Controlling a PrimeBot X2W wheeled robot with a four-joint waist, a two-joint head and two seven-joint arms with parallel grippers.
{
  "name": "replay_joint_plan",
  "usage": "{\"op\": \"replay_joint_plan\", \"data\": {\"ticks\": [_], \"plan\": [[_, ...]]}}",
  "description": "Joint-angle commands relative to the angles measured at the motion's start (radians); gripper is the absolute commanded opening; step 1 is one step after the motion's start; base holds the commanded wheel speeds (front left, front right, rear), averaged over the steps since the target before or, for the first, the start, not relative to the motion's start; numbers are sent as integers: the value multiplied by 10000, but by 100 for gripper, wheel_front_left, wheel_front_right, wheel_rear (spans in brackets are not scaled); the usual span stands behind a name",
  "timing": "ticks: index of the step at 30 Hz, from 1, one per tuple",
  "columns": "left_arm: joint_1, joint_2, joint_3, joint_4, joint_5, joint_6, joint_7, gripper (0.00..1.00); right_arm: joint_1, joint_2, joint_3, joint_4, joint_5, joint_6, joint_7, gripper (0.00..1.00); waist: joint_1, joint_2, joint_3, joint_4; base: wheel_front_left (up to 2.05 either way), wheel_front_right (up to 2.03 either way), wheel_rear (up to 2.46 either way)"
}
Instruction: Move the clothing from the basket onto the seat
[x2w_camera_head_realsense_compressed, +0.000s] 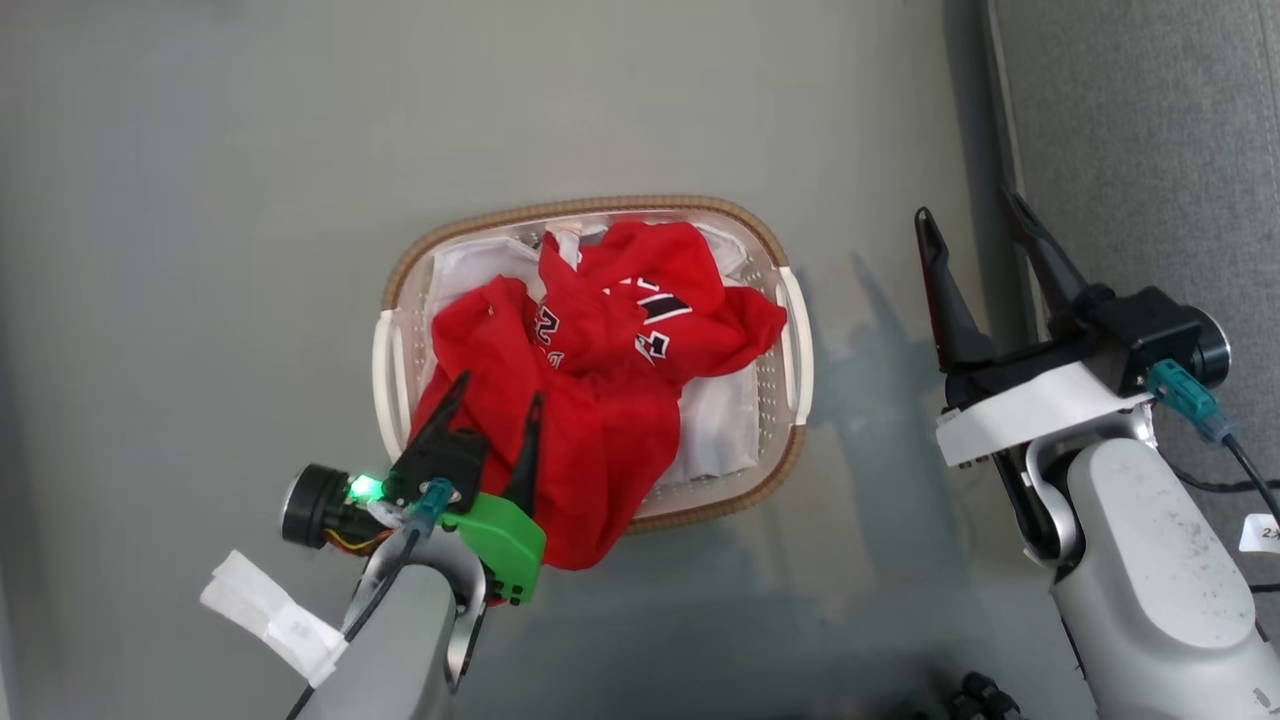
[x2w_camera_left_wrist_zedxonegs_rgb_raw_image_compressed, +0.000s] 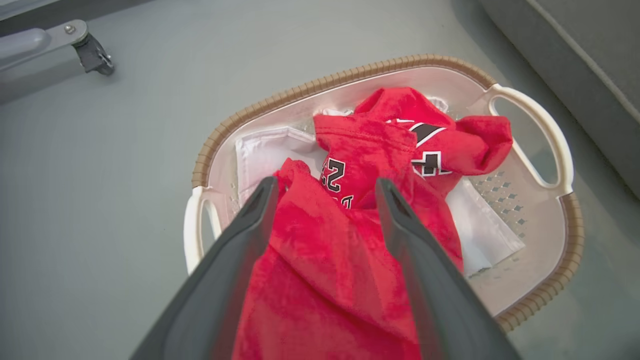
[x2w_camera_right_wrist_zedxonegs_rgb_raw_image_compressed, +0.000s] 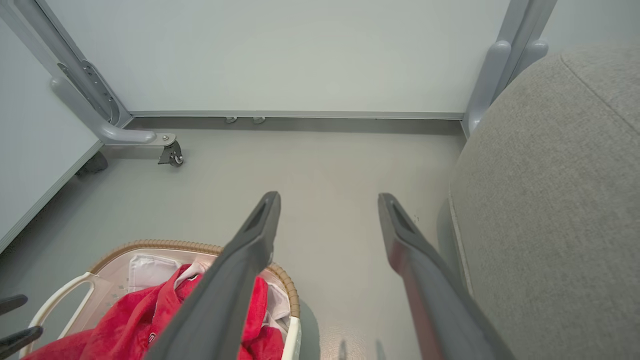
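Clothing (x2w_camera_head_realsense_compressed: 600, 370) lies in the basket (x2w_camera_head_realsense_compressed: 590, 205) in the head view, spilling over its near rim. Left wrist view: the left gripper (x2w_camera_left_wrist_zedxonegs_rgb_raw_image_compressed: 325, 187) is spread wide over it. Right wrist view: the right gripper (x2w_camera_right_wrist_zedxonegs_rgb_raw_image_compressed: 327, 200) is spread wide above the floor (x2w_camera_right_wrist_zedxonegs_rgb_raw_image_compressed: 325, 165), beside the seat (x2w_camera_right_wrist_zedxonegs_rgb_raw_image_compressed: 550, 200).

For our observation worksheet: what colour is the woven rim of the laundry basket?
Tan brown. The basket shows its rim best in the left wrist view.

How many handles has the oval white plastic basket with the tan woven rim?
2. One white handle at the basket's left end, by the left gripper; the other handle at its right end, toward the grey fabric seat.
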Motion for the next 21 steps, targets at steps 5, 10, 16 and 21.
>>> {"op": "replay_joint_plan", "data": {"ticks": [5, 10, 16, 21], "plan": [[-741, 59, -517, 1028, 94, -39, -7, 100, -299, 128, 41, -73, 124, -3, -20, 100, -1, 0, 516, -391, 0, 0, 0], [-1135, 53, -730, 1802, -146, 29, -5, 100, -315, 213, 144, -151, 144, -3, -20, 100, -1, 0, 756, -612, 0, 0, 0], [-1630, 59, -952, 2637, -176, 155, -5, 100, -323, 289, 315, -255, 211, -3, -20, 100, -1, 0, 1061, -899, 0, 0, 0], [-2115, 55, -861, 3509, -375, 429, -7, 100, -353, 330, 477, -382, 226, -3, -20, 100, -1, 0, 1297, -1152, 0, 0, 0]]}}
